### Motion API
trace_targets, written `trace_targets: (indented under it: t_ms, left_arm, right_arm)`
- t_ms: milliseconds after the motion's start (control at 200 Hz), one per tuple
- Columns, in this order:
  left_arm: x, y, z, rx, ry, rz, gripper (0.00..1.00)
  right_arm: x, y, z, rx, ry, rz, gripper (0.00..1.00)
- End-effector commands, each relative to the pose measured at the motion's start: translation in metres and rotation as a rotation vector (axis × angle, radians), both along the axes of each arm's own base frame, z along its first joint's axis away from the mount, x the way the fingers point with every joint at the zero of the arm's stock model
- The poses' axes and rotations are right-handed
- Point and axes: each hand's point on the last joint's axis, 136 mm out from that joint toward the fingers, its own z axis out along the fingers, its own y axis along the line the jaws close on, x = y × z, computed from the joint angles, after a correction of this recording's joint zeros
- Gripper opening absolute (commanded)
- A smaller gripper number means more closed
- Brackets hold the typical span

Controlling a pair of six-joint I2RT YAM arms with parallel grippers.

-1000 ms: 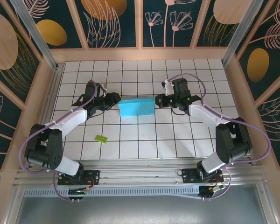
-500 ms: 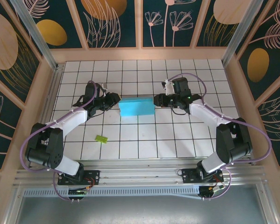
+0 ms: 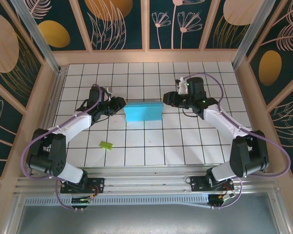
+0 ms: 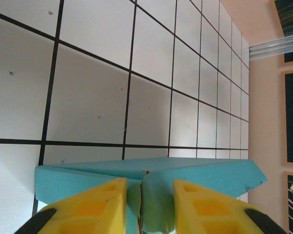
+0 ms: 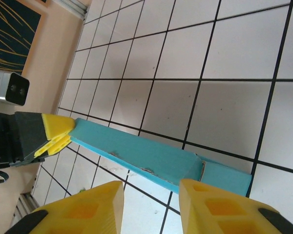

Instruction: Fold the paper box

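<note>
Paper box (image 4: 210, 174) near end behind L claw (image 4: 149, 187)

I find no readable text, label, number or sign, the paper box (image 3: 143, 111) included. The white camera unit (image 5: 10, 87) may bear a marking; too small to tell.

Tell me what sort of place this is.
Probably a purpose-built robot test cell: a white gridded table walled by leaf-patterned panels in an aluminium frame, with the left arm and right arm bolted along its near edge.
</note>
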Motion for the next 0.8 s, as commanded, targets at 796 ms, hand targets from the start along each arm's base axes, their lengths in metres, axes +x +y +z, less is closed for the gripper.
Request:
trace_targets:
  t_ms: [796]
  left_arm:
    - [-0.008, 0.012, -0.003, 0.082, 0.005, 0.017, 0.50]
  right_arm:
    - [0.009, -0.011, -0.064, -0.070, 0.150, -0.081, 0.20]
